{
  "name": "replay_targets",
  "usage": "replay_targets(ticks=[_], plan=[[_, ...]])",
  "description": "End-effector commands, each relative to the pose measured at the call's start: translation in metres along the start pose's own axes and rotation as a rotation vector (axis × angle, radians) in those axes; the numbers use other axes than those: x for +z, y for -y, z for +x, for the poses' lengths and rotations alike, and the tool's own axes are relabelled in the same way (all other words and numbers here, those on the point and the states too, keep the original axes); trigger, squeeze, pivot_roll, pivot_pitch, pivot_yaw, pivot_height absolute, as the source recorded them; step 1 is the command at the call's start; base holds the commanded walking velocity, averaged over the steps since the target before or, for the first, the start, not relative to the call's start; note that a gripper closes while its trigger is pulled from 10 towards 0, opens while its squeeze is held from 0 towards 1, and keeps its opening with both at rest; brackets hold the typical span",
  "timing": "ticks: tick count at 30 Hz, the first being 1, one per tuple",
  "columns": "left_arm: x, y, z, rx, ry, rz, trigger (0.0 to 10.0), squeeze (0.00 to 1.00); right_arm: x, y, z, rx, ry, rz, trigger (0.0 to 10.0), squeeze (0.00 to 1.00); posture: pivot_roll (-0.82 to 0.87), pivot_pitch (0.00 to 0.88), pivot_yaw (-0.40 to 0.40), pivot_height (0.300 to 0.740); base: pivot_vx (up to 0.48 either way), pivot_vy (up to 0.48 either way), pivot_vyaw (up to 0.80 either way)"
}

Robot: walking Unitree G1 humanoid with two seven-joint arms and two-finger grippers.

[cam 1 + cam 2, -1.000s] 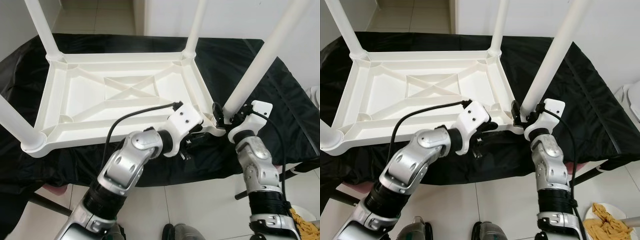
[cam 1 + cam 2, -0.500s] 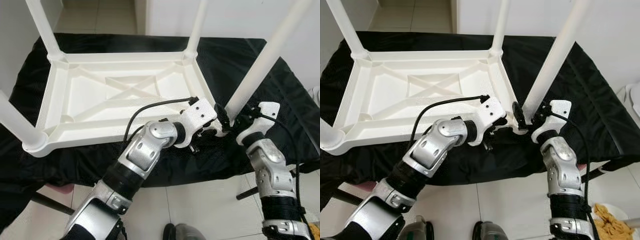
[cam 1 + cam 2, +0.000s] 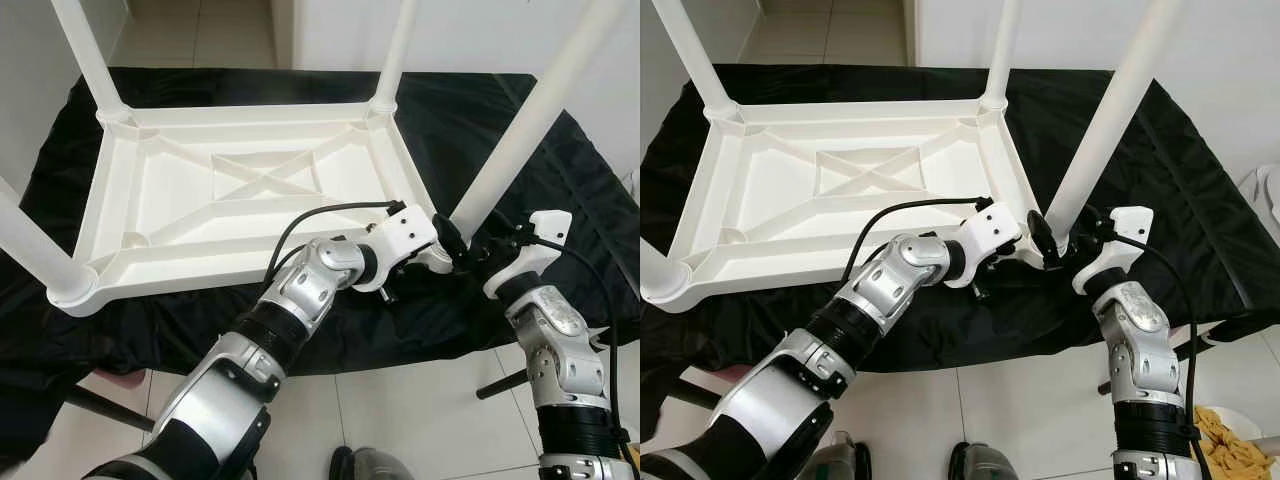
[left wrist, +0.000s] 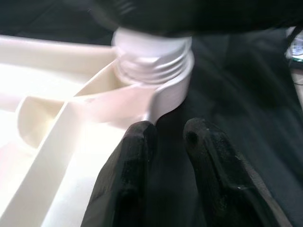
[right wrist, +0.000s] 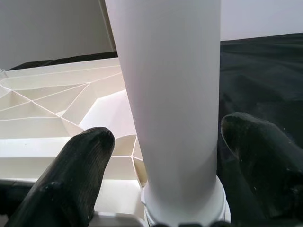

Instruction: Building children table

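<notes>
We work on the table top [image 3: 240, 190], which lies upside down on a black cloth [image 3: 470, 110] so that its leg sockets face up. Three legs already stand in the corners at 10, 1 and 8 o'clock. The fourth leg [image 3: 1102, 125] stands in the corner socket [image 4: 154, 66] at 4 o'clock, nearest our right side, and its thread is still partly exposed, so we judge it not fully screwed home.

Our right gripper [image 3: 1065, 232] sits at the base of this leg. Its two fingers [image 5: 78, 165] stand apart, one on each side of the leg, with visible gaps, so it is placed to close and turn the leg but does not clamp it.

Our left gripper [image 4: 173, 142] reaches across from 7 o'clock to the same corner. Its fingers are nearly together and hold nothing; one fingertip touches the rim just below the socket. We judge this contact braces the top against rotation while the leg turns.
</notes>
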State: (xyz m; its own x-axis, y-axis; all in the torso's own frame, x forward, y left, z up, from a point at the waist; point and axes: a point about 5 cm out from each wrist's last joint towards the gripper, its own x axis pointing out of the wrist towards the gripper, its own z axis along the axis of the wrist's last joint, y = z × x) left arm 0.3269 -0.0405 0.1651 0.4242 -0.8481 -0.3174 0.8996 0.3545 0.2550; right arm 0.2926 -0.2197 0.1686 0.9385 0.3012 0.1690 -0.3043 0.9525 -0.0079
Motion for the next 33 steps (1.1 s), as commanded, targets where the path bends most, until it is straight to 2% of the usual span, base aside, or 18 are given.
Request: replay_targets(ticks=[1,12,13,14,18,19,20,21,22,23,26,27,28,30,31,33], plan=[[-0.002,-0.018,-0.001,0.389,-0.022,0.038,10.0,0.00,0.000,0.001,-0.004,0.011,-0.008,0.002,10.0,0.00,-0.02,0.111,-0.016,0.740,0.000,0.000,0.00],[-0.002,-0.019,0.007,0.421,-0.031,0.075,10.0,0.00,0.002,0.002,-0.005,0.012,-0.003,-0.001,10.0,0.00,-0.04,0.110,-0.006,0.740,0.000,0.000,0.00],[-0.004,-0.019,0.008,0.410,-0.043,0.067,10.0,0.73,0.003,0.002,-0.005,0.011,-0.002,-0.003,10.0,0.00,-0.04,0.109,-0.005,0.740,0.000,0.000,0.00],[-0.006,-0.019,0.009,0.411,-0.063,0.084,10.0,1.00,0.003,0.002,-0.005,0.011,-0.002,-0.004,10.0,0.00,-0.04,0.109,-0.005,0.740,0.000,0.000,0.00],[-0.008,-0.019,0.010,0.399,-0.097,0.118,10.0,1.00,0.004,0.003,-0.005,0.009,-0.001,-0.006,10.0,0.00,-0.04,0.108,-0.004,0.740,0.000,0.000,0.00],[-0.009,-0.019,0.011,0.391,-0.124,0.151,10.0,1.00,0.004,0.004,-0.005,0.008,-0.001,-0.007,10.0,0.00,-0.04,0.107,-0.003,0.740,0.000,0.000,0.00],[-0.010,-0.019,0.012,0.393,-0.141,0.176,10.0,0.71,0.005,0.004,-0.005,0.006,0.001,-0.009,10.0,0.00,-0.04,0.106,-0.001,0.740,0.000,0.000,0.00],[-0.010,-0.019,0.013,0.400,-0.151,0.197,10.0,0.53,0.005,0.005,-0.005,0.005,0.002,-0.010,10.0,0.00,-0.04,0.106,-0.001,0.740,0.000,0.000,0.00],[-0.009,-0.019,0.013,0.410,-0.161,0.218,10.0,0.22,0.005,0.005,-0.004,0.004,0.004,-0.009,10.0,0.00,-0.04,0.106,0.000,0.740,0.000,0.000,0.00],[-0.009,-0.020,0.014,0.418,-0.159,0.222,10.0,0.12,0.006,0.005,-0.004,0.004,0.005,-0.010,10.0,0.00,-0.04,0.106,0.000,0.740,0.000,0.000,0.00],[-0.008,-0.020,0.014,0.422,-0.157,0.222,10.0,0.12,0.006,0.005,-0.004,0.004,0.005,-0.011,10.0,0.00,-0.04,0.106,0.000,0.740,0.000,0.000,0.00],[-0.005,-0.021,0.014,0.424,-0.137,0.196,10.0,0.00,0.006,0.005,-0.004,0.002,0.005,-0.012,10.0,0.00,-0.04,0.106,0.002,0.740,0.000,0.000,0.00],[-0.005,-0.021,0.014,0.424,-0.137,0.196,10.0,0.00,0.006,0.005,-0.004,0.002,0.005,-0.012,10.0,0.00,-0.04,0.106,0.002,0.740,0.000,0.000,0.00],[0.001,-0.023,0.015,0.418,-0.096,0.104,10.0,0.00,0.006,0.005,-0.005,0.000,0.005,-0.011,10.0,0.00,-0.04,0.105,0.001,0.740,0.000,0.000,0.00],[0.001,-0.023,0.015,0.418,-0.096,0.104,10.0,0.00,0.006,0.005,-0.005,0.000,0.005,-0.011,10.0,0.00,-0.04,0.105,0.001,0.740,0.000,0.000,0.00],[0.003,-0.025,0.015,0.421,-0.084,0.033,10.0,0.00,0.006,0.005,-0.005,0.000,0.004,-0.012,10.0,0.00,-0.04,0.105,0.001,0.740,0.000,0.000,0.00]])
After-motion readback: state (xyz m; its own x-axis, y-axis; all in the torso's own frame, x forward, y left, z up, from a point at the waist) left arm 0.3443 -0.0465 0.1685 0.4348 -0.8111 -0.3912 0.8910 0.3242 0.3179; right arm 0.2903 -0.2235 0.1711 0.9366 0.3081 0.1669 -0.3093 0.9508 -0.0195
